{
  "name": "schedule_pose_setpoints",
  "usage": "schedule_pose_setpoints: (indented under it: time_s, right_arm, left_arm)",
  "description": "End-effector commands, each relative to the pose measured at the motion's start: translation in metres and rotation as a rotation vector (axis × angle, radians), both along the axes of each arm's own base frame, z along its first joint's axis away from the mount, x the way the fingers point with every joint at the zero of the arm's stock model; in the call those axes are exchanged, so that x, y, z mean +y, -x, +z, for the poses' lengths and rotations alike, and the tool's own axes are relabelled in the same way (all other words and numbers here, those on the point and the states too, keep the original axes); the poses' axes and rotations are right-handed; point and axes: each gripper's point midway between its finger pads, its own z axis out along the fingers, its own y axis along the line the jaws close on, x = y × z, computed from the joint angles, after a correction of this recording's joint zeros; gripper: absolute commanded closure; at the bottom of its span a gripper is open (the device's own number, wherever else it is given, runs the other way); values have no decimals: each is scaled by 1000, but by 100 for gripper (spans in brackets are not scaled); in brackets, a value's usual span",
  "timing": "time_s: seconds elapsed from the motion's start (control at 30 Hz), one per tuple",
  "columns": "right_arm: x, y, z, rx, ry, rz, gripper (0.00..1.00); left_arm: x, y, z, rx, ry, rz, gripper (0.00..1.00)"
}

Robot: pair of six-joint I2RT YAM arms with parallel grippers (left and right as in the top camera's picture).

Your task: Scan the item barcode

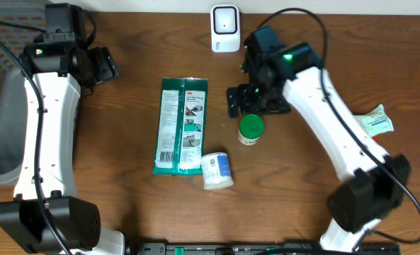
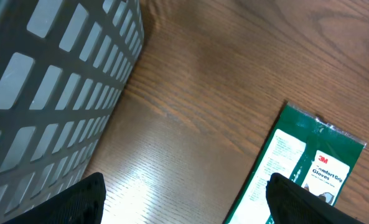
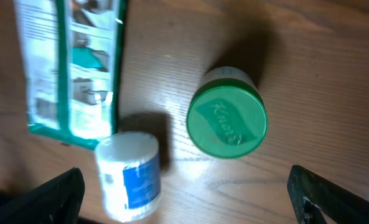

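A white barcode scanner (image 1: 225, 28) stands at the table's far edge. A green-and-white 3M glove packet (image 1: 182, 125) (image 2: 299, 168) (image 3: 72, 62) lies flat in the middle. A jar with a green lid (image 1: 251, 129) (image 3: 228, 119) stands upright to its right. A white bottle with a blue label (image 1: 216, 171) (image 3: 129, 174) lies on its side near the packet's lower corner. My right gripper (image 1: 239, 100) (image 3: 184, 186) hangs open just above the jar, holding nothing. My left gripper (image 1: 103, 67) (image 2: 185, 193) is open over bare wood, up and to the left of the packet, empty.
A grey slotted basket (image 1: 1, 127) (image 2: 53, 81) sits at the left edge beside my left arm. A small pale green packet (image 1: 375, 120) lies at the far right. Cables run along my two arms.
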Motion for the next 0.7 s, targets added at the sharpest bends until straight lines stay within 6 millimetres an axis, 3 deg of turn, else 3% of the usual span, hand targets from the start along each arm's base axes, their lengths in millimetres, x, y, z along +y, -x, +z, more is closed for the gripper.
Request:
schedule_pose_setpoints:
  time_s: [0.0, 0.37, 0.67]
  right_arm:
    - [-9, -7, -11, -10, 84, -42, 1]
    - [-13, -5, -73, 150, 175, -62, 1]
    - [-13, -1, -91, 192, 178, -77, 5]
  left_arm:
    - [5, 2, 7, -15, -18, 8, 18]
    - [5, 2, 7, -16, -19, 8, 18]
    - [5, 2, 7, -15, -18, 8, 18]
